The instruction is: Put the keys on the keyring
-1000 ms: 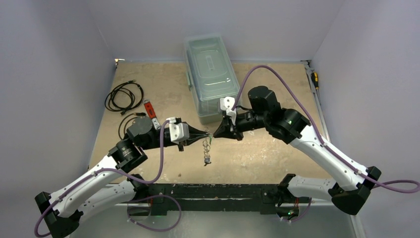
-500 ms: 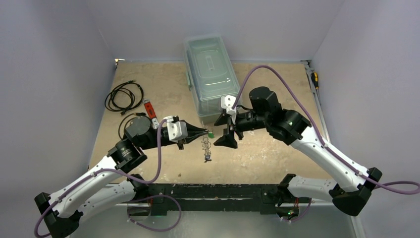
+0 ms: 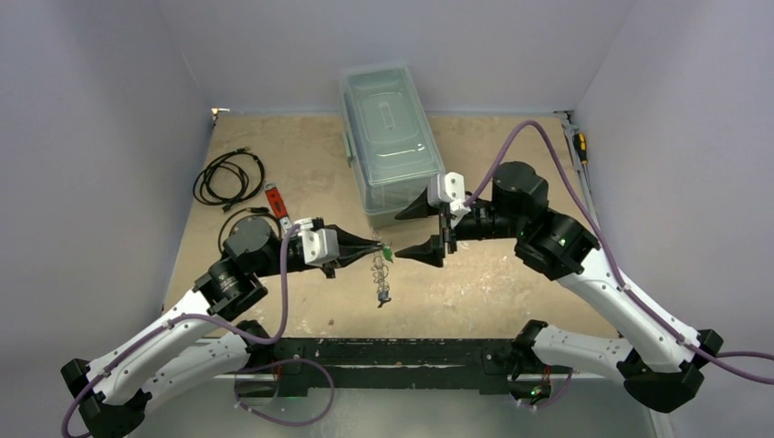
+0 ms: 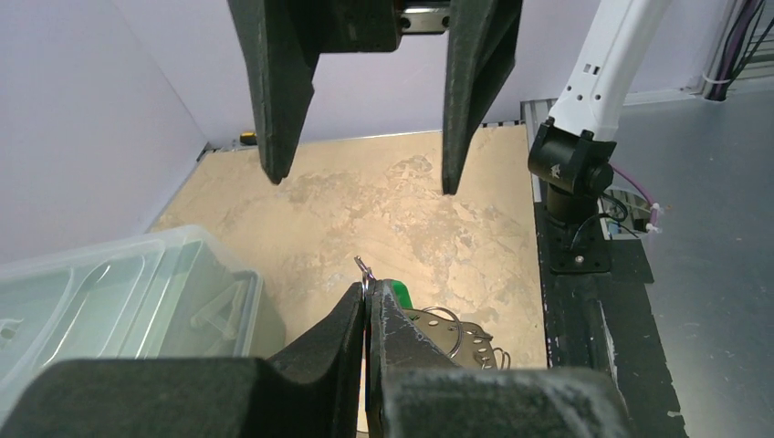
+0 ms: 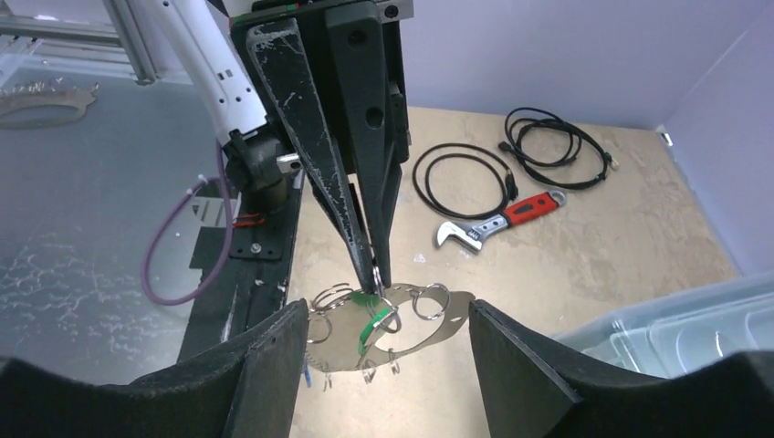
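Release over the bench: our right pincer, closed beside the green key a second ago, now stands spread and empty, drawn back toward the plastic box. Our left pincer stays pressed together on a small wire ring of the keyring, which hangs from its tips. The green key dangles among the rings just under that grip. We judge it threaded on and holding by itself, but the right pincer is about to close beside it again.

A clear lidded plastic box sits far centre; two coiled black cables and a red-handled adjustable wrench lie left.
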{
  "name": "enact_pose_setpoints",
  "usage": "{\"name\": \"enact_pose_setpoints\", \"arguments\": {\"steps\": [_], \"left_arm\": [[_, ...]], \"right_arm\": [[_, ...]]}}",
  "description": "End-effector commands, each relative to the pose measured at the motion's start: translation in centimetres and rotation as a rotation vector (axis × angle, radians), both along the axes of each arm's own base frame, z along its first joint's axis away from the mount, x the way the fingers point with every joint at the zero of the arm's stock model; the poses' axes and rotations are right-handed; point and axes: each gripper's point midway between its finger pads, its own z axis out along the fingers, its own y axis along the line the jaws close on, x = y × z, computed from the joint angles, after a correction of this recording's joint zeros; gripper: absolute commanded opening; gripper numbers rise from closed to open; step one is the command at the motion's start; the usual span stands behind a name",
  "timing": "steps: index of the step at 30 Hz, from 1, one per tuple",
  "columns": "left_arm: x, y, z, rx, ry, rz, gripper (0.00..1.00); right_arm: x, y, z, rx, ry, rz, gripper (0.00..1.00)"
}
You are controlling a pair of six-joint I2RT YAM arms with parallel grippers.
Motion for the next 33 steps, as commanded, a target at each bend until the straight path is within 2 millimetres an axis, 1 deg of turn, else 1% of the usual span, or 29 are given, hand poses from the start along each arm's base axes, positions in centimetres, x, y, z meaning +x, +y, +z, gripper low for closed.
{"name": "enact_pose_setpoints", "arguments": {"steps": [1,2,5,7,9,22,28,33], "left_arm": [[-1.1,0.2,3.6,-0.091,-0.084,-0.046,0.0],[-1.3,0.2,3.8,-0.098,-0.086,-0.055,0.0],[-1.7,0.2,4.2,-0.116,-0.09,-0.074,0.0],[-1.8,0.2,4.6,-0.129,-0.096,-0.078,0.0],[-1.7,0.3,4.8,-0.136,-0.097,-0.072,0.0],[-1.6,0.2,4.6,-0.15,-0.086,-0.066,0.0],[-1.4,0.2,4.5,-0.149,-0.081,-0.061,0.0],[-1.2,0.2,4.5,-0.154,-0.078,-0.054,0.0]], "right_arm": [[0.2,1.1,-0.2,0.02,0.018,0.03,0.66],[0.3,1.2,-0.3,0.019,0.021,0.033,0.65],[0.3,1.7,-0.7,0.014,0.035,0.057,0.57],[0.2,1.9,-0.9,0.017,0.04,0.067,0.52],[0.2,1.9,-0.9,0.021,0.041,0.07,0.48],[-0.5,2.2,-0.8,0.048,0.048,0.108,0.46],[-0.5,2.4,-0.5,0.059,0.048,0.121,0.39],[-0.6,2.6,-0.6,0.062,0.052,0.132,0.29]]}}
